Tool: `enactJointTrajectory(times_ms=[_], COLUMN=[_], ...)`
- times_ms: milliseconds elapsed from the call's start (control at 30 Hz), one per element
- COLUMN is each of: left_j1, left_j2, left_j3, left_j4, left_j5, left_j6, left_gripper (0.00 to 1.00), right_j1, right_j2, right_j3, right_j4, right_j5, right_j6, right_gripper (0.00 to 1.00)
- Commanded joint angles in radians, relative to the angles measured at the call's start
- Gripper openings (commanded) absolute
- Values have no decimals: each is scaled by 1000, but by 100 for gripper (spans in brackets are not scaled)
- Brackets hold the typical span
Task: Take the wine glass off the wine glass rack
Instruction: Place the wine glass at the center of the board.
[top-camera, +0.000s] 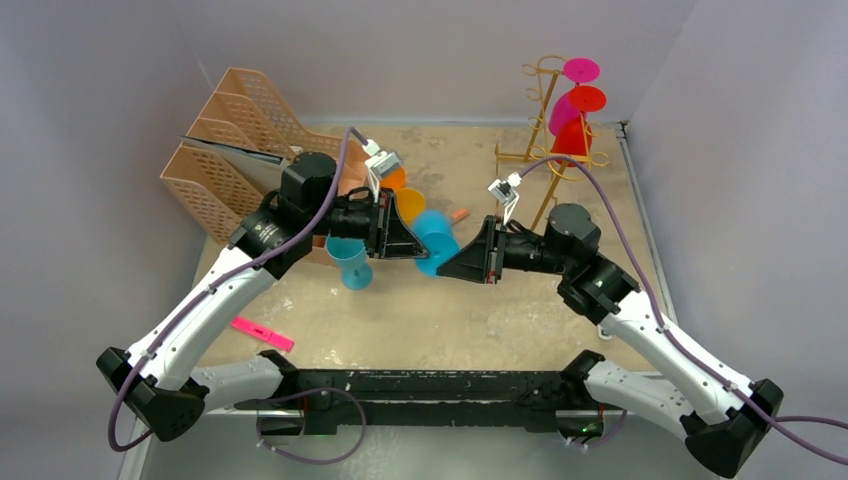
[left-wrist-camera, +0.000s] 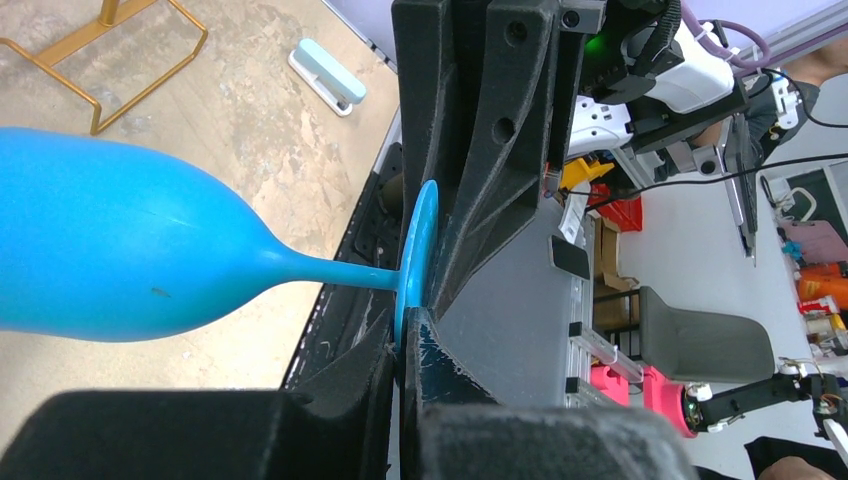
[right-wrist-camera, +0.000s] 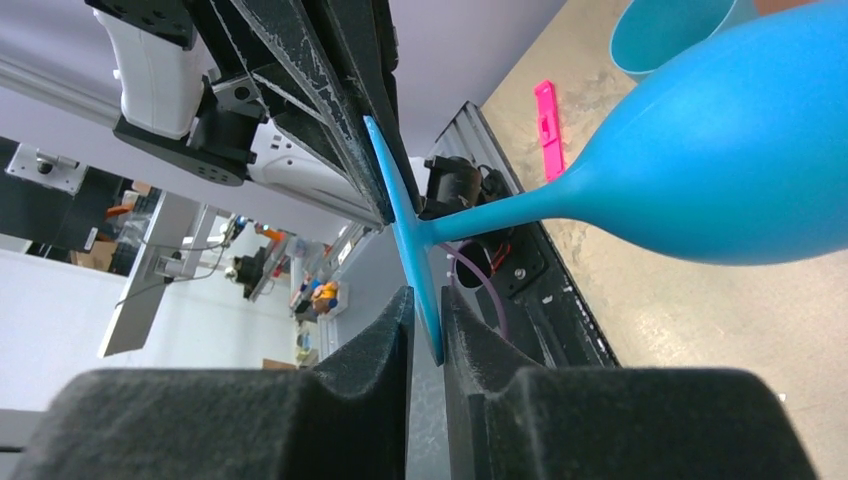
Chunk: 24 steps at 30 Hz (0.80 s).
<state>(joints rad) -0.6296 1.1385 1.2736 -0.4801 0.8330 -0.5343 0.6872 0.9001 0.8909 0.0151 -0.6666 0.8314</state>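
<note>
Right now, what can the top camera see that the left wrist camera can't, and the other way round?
Only the top camera shows a pink glass and a red glass on the gold rack, the peach file organiser and a pink thing on the table. Only the left wrist camera shows, close up, the left pincer squeezing the flat foot of the blue wine glass, plus a small pale blue object. Both show that blue glass, some of the rack and the table.

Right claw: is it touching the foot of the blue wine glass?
Touching. The right wrist view shows the foot of the blue wine glass between the fingers of the right claw.
</note>
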Motion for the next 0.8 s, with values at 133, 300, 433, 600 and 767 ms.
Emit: enactJointTrajectory(times_ms=[133, 300, 433, 600, 767], left_j1=[-4, -2, -2, -3, -3], left_j2=[-7, -7, -2, 2, 7], left_j3=[41, 43, 43, 46, 51], left_j4=[13, 5, 3, 5, -18], left_j5=[17, 3, 3, 3, 11], left_j6=[28, 28, 25, 26, 34], left_gripper=[0, 0, 0, 0, 1], right_j1=[3, 4, 4, 3, 3], right_j2=[-22, -32, -28, -38, -56], right_j3=[-24, -45, -49, -44, -46], right_j4=[110, 152, 154, 129, 120], right_j5=[28, 38, 25, 47, 63], right_j6=[17, 35, 37, 23, 4], right_gripper=[19, 5, 0, 0, 0])
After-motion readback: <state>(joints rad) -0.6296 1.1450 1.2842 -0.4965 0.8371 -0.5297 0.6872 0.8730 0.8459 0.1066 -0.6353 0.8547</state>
